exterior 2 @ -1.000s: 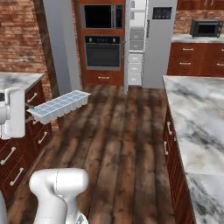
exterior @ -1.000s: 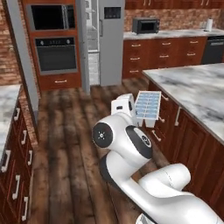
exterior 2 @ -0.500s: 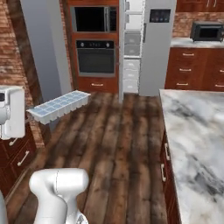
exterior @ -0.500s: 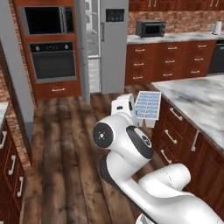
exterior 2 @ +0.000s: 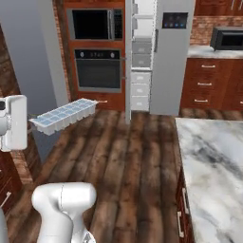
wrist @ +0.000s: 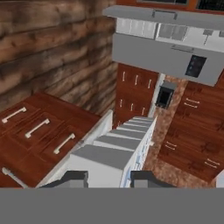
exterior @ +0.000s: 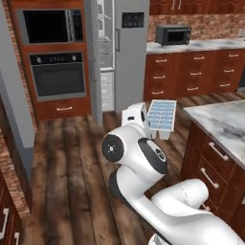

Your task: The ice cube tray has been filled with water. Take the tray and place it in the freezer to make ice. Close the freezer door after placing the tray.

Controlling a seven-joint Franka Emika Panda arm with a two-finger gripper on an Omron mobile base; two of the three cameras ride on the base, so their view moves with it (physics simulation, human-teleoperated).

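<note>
Hand (wrist: 106, 178) pinches one ice cube tray (exterior 2: 64, 115); freezer door (exterior: 91, 57) open

White ice cube tray (exterior 2: 65, 115) with pale-blue water (exterior: 160, 116) held aloft; freezer (exterior 2: 141, 57) open, freezer door (exterior: 94, 57) ajar.

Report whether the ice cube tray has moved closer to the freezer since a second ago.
Yes. The ice cube tray rides with the driving base toward the open freezer, which looms larger now.
</note>
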